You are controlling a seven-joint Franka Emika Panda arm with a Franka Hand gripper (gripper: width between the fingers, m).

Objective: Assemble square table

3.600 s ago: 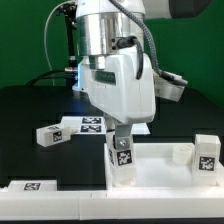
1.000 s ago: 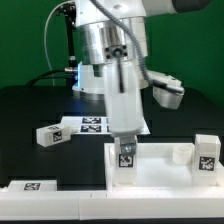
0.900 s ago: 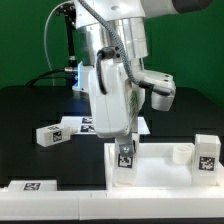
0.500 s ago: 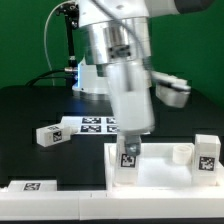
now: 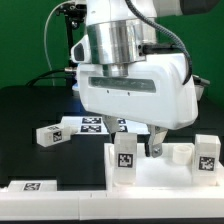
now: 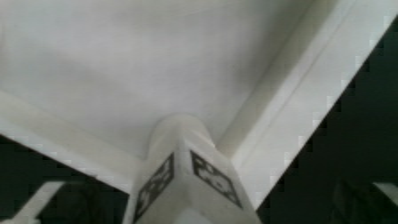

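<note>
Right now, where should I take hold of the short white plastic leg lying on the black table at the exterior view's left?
Take the short white plastic leg across its long flat sides near mid-length, coming straight down from above. It lies on its side on the black table, so the approach from the top looks open.

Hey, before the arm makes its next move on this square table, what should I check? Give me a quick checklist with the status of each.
1. Corner leg upright on the tabletop: ok.
2. Corner leg fully seated in its socket: cannot tell.
3. Gripper holding or clear of that leg: not holding it; the fingers are open.
4. Right leg standing upright at the tabletop's edge: ok.
5. Loose leg unobstructed on the table: ok.
</note>
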